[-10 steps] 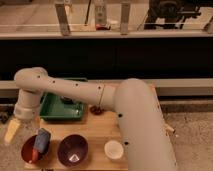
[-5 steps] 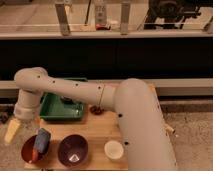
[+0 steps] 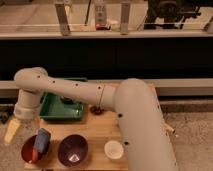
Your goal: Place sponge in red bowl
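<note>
The blue sponge (image 3: 42, 140) stands tilted inside the red bowl (image 3: 29, 151) at the front left of the wooden table, leaning on the bowl's right side. My gripper (image 3: 12, 131) hangs at the end of the white arm (image 3: 75, 90), just left of and slightly above the red bowl. It is apart from the sponge and holds nothing that I can see.
A dark purple bowl (image 3: 72, 150) sits right of the red bowl, and a small white cup (image 3: 114, 149) further right. A green tray (image 3: 59, 113) lies behind them under the arm. A small dark red thing (image 3: 95, 109) lies by the tray. The wooden table (image 3: 102, 131) ends just left of the red bowl.
</note>
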